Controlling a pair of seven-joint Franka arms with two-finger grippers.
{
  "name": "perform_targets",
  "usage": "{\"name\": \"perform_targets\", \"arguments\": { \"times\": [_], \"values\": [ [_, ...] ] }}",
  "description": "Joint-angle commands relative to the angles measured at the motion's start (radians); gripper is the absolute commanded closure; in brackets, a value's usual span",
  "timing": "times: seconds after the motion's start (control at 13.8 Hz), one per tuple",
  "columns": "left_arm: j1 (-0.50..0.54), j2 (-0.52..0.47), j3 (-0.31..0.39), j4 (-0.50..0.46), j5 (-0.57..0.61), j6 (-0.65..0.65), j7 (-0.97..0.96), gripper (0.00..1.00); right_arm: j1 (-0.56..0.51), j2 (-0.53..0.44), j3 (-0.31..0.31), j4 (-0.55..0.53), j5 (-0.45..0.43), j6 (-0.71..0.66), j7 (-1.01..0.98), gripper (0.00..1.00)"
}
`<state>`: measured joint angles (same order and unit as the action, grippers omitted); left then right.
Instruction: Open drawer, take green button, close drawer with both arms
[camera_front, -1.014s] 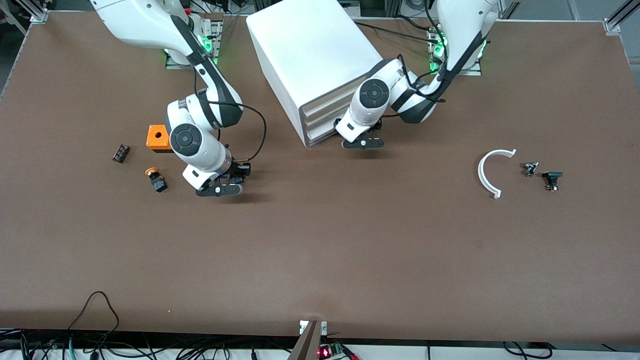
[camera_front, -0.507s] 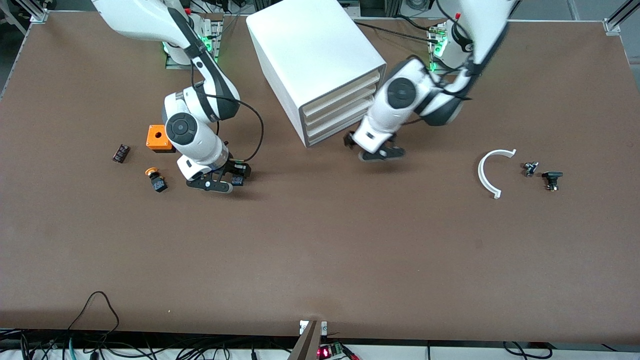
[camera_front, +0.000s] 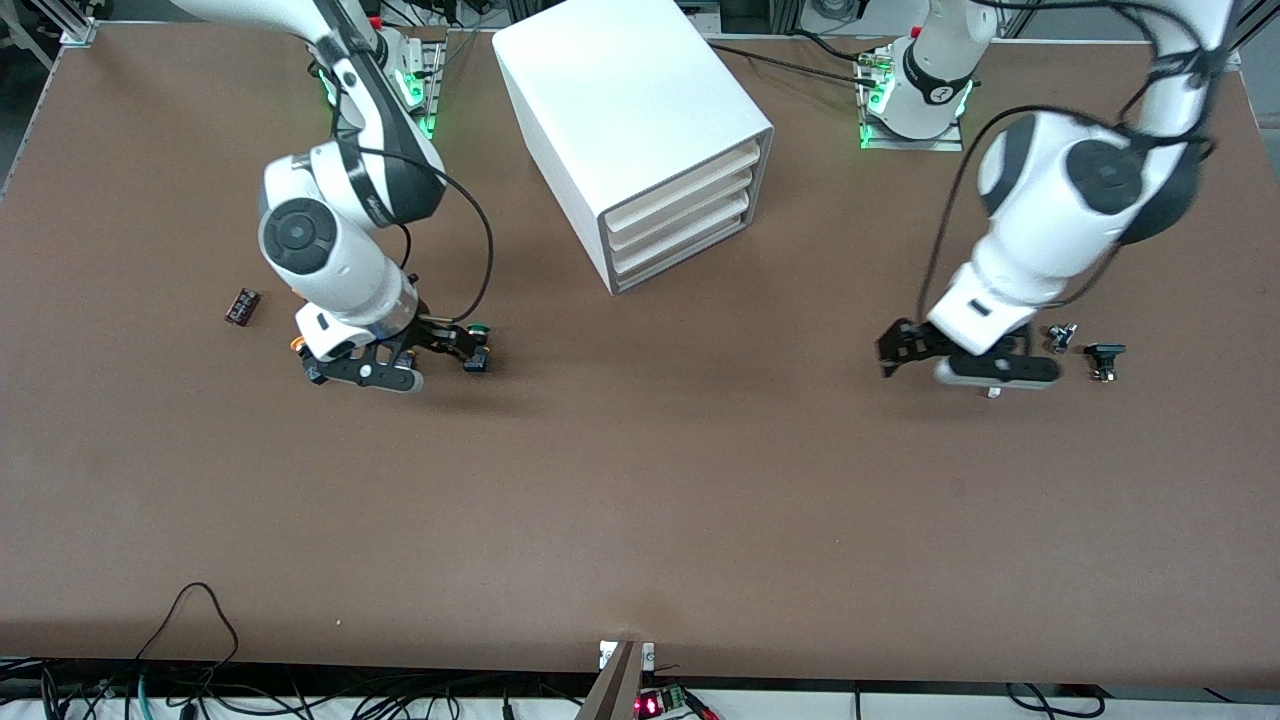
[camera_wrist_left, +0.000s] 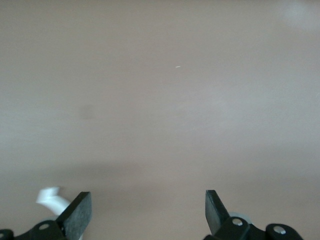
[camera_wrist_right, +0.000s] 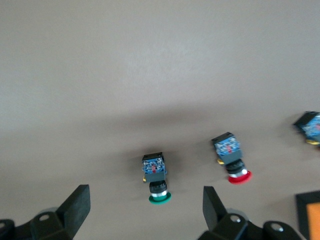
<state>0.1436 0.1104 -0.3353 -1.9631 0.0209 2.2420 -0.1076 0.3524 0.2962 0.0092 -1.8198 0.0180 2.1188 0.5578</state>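
The green button (camera_front: 478, 352) lies loose on its side on the brown table (camera_front: 640, 500), beneath the spread right gripper (camera_front: 400, 362). It looks light and hard, with a glossy rounded cap likely to slip, so the boxy black body seems the better hold. The left gripper (camera_front: 960, 362), also spread, hovers over a white plastic arc (camera_wrist_left: 50, 198). Farther off, the smooth white cabinet's lowest drawer (camera_front: 685, 252) sits shut.

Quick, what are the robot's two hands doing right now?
Left gripper: open, holding nothing.
Right gripper: open, holding nothing, over the green button.
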Motion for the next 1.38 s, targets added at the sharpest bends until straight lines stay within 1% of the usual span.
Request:
{"name": "perform_targets", "arguments": {
  "times": [0.0, 0.07, 0.22, 0.29, 0.36, 0.51, 0.72, 1.01, 1.09, 1.3],
  "values": [
    [0.005, -0.086, 0.065, 0.134, 0.008, -0.303, 0.198, 0.0, -0.033, -0.035, -0.026, 0.123, -0.016, -0.152, 0.014, 0.0],
    [0.005, -0.098, 0.096, 0.185, 0.008, -0.396, 0.245, 0.0, -0.065, -0.043, -0.025, 0.173, -0.013, -0.202, 0.011, 0.0],
    [0.005, -0.121, 0.145, 0.252, 0.01, -0.507, 0.348, 0.0, -0.134, -0.048, -0.011, 0.275, -0.013, -0.323, -0.039, 0.0],
    [0.005, -0.127, 0.151, 0.269, 0.011, -0.527, 0.371, 0.0, -0.163, -0.052, -0.012, 0.318, -0.013, -0.373, -0.085, 0.0],
    [0.005, -0.135, 0.166, 0.276, 0.011, -0.547, 0.376, 0.0, -0.202, -0.067, -0.011, 0.336, -0.013, -0.399, -0.128, 0.0],
    [-0.004, -0.147, 0.17, 0.271, 0.014, -0.581, 0.381, 0.0, -0.259, -0.107, -0.009, 0.335, -0.032, -0.407, -0.269, 0.0],
    [0.004, -0.135, 0.162, 0.294, 0.01, -0.582, 0.381, 0.0, -0.344, -0.155, -0.014, 0.335, -0.033, -0.453, -0.439, 0.0],
    [0.001, -0.132, 0.157, 0.3, -0.004, -0.608, 0.365, 0.0, -0.354, -0.158, -0.072, 0.329, -0.036, -0.526, -0.565, 0.0],
    [0.001, -0.132, 0.159, 0.3, -0.019, -0.611, 0.355, 0.0, -0.354, -0.178, -0.084, 0.317, -0.038, -0.528, -0.59, 0.0],
    [0.002, -0.129, 0.16, 0.302, -0.021, -0.61, 0.287, 0.0, -0.354, -0.247, -0.084, 0.235, -0.036, -0.534, -0.566, 0.0]
  ]
}}
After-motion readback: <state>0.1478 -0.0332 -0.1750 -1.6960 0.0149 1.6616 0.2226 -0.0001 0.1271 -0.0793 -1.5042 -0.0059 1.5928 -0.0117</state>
